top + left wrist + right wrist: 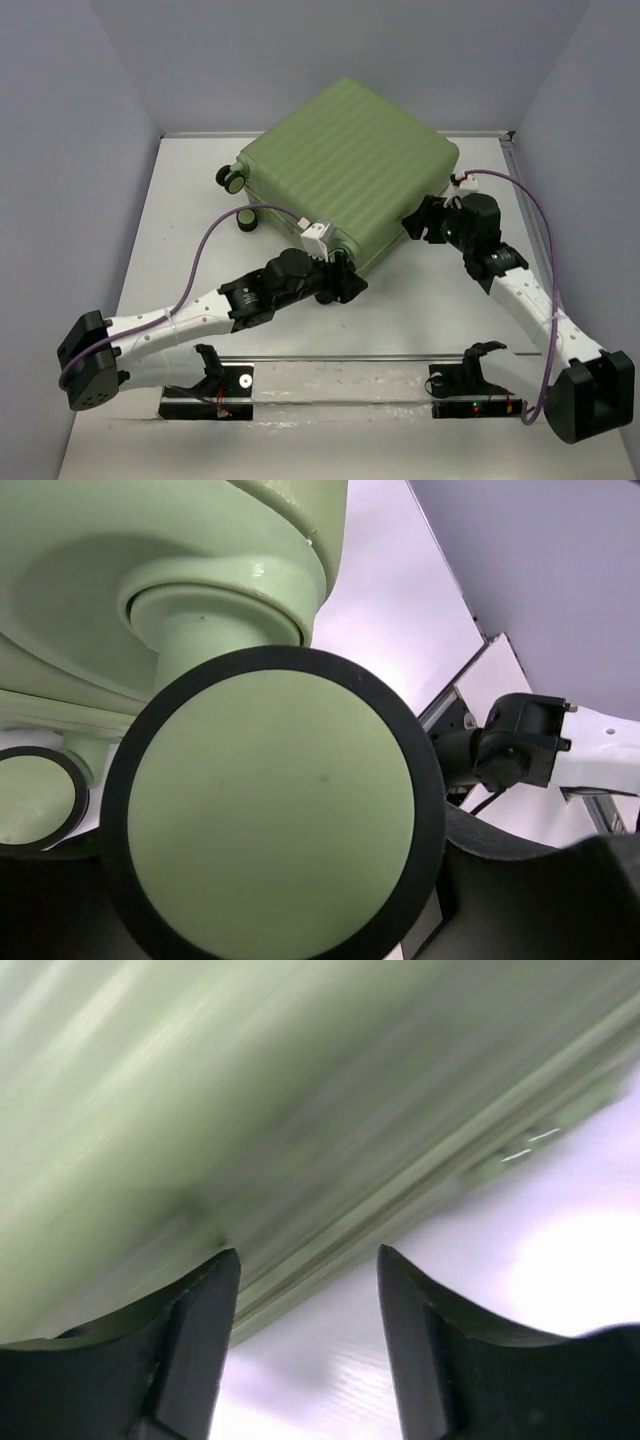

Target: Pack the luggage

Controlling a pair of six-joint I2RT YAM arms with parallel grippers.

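Note:
The luggage point(345, 165), a light-green ribbed hard-shell case, lies shut and flat in the middle of the table. My left gripper point(345, 282) is at its near corner. In the left wrist view a black wheel with a green hub point(270, 810) fills the space between the dark fingers point(560, 890), and the jaws are shut on it. My right gripper point(418, 222) is at the case's right side. In the right wrist view its fingers point(205, 1320) stand apart, with nothing between them, just short of the shell's seam point(400, 1210). That view is blurred.
Two more wheels point(232, 179) point(246, 219) stick out at the case's left side. Grey walls close in the table on three sides. A metal rail point(340, 375) with the arm mounts runs along the near edge. Purple cables arc over both arms.

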